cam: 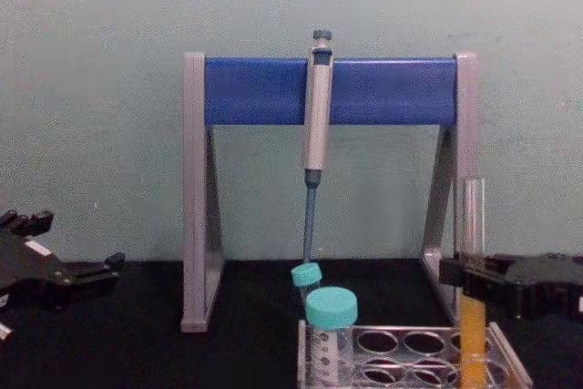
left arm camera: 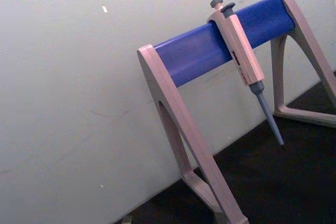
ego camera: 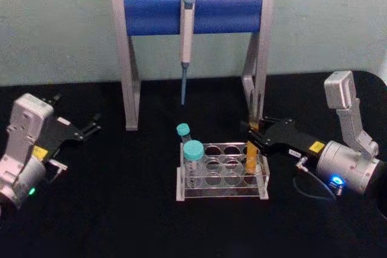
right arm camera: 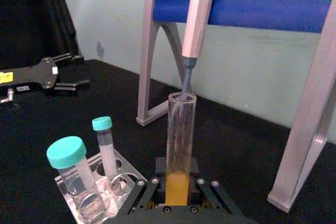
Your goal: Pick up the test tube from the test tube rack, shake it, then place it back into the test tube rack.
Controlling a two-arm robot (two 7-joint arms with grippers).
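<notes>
The test tube (ego camera: 251, 158) is a thin clear glass tube with orange-yellow liquid in its lower half. It stands upright in the right end of the clear plastic test tube rack (ego camera: 221, 196) at the table's middle. My right gripper (ego camera: 253, 132) reaches in from the right and is shut on the tube above the rack's top plate. In the chest view the right gripper (cam: 470, 285) clamps the test tube (cam: 472, 325) just over the rack (cam: 410, 345). The right wrist view looks up the test tube (right arm camera: 180, 140) from between the fingers. My left gripper (ego camera: 92, 126) rests open at the far left.
A grey and blue pipette stand (ego camera: 224, 13) with a hanging pipette (ego camera: 187, 34) stands behind the rack. Two teal-capped tubes (ego camera: 193, 152) occupy the rack's left end. The black table (ego camera: 121, 209) lies open in front and to the left of the rack.
</notes>
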